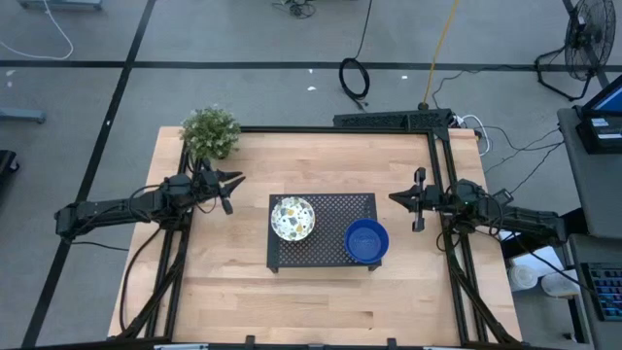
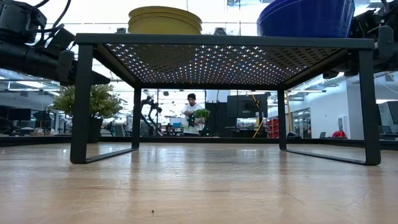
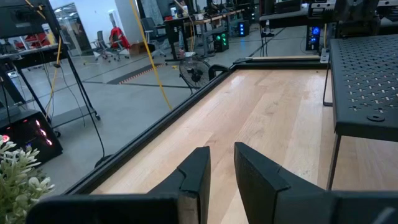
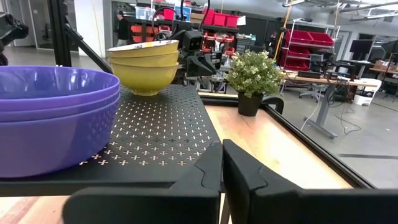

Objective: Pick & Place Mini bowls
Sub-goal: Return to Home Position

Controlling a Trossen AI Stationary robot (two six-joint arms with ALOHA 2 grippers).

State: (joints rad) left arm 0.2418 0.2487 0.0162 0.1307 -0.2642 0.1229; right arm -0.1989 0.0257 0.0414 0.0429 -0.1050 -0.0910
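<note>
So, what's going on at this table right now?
Nothing is being handled. A stack of white, floral-patterned mini bowls and a stack of solid blue mini bowls sit on the black perforated metal shelf mid-table. The left gripper, near the small green potted plant, and the right gripper opposite both hover empty, clear of the shelf.

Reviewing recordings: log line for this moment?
white bowls, blue bowls stacked on shelf | left gripper left of it | right gripper right of it
</note>
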